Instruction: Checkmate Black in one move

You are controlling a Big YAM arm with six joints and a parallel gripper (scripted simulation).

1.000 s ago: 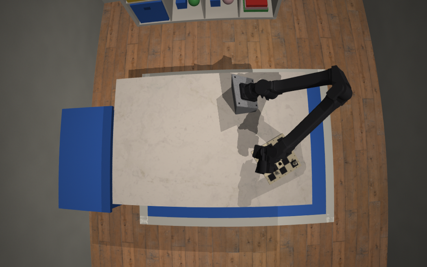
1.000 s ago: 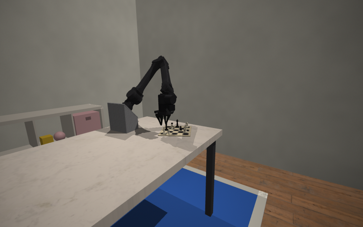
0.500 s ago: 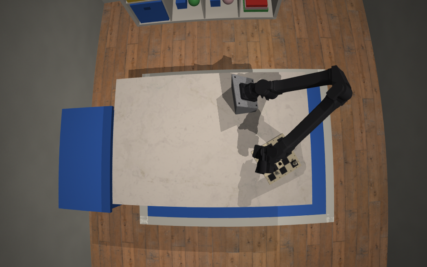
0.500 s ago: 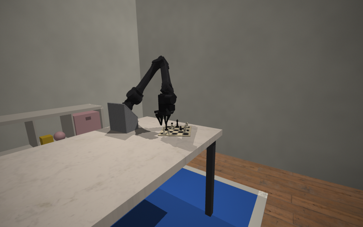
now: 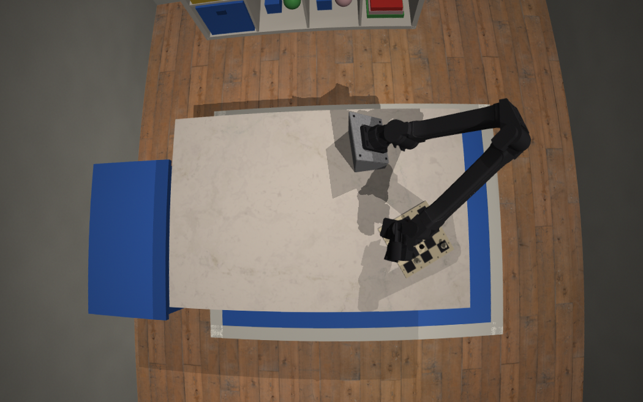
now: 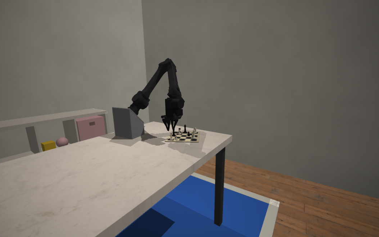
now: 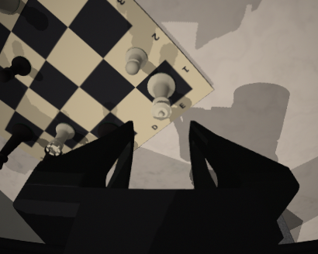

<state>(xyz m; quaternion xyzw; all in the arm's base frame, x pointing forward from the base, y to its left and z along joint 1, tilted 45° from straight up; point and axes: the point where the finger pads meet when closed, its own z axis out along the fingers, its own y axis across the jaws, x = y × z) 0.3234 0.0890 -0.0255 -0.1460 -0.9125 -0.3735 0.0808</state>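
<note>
- Chess pieces stand upright on a small checkered board (image 5: 406,274) (image 6: 182,141) (image 7: 202,84), which lies on the pale marbled counter (image 5: 264,209) (image 6: 82,164) (image 7: 308,50), near one end.
- The pincer (image 6: 170,129) (image 7: 161,128) is partly open, its fingers apart, and grips nothing.
- It points down over the edge of the board; in the exterior view one fingertip overlaps the top of a tall black piece (image 6: 173,133). Whether they touch, I cannot tell.
- On the dark corner square, e1, stands a tall white piece (image 6: 171,136) (image 7: 161,90); its exact kind is hard to tell.
- A white pawn (image 6: 176,137) (image 7: 136,60) stands on the adjoining light square, e2.
- A white rook (image 6: 179,131) (image 7: 63,133) stands on a dark square, with another tall black piece (image 6: 184,129) (image 7: 21,135) near it, also on dark.
- A black pawn (image 6: 188,134) (image 7: 20,66) stands on a light square farther in.
- Partly hidden by a finger in the wrist view, a dark piece base shows on a dark square at the board's edge.
- The black arm (image 5: 454,122) (image 6: 171,78) rises from a grey wedge-shaped pedestal (image 5: 371,165) (image 6: 121,123) on the counter, bends at its elbow and comes down above the board.
</note>
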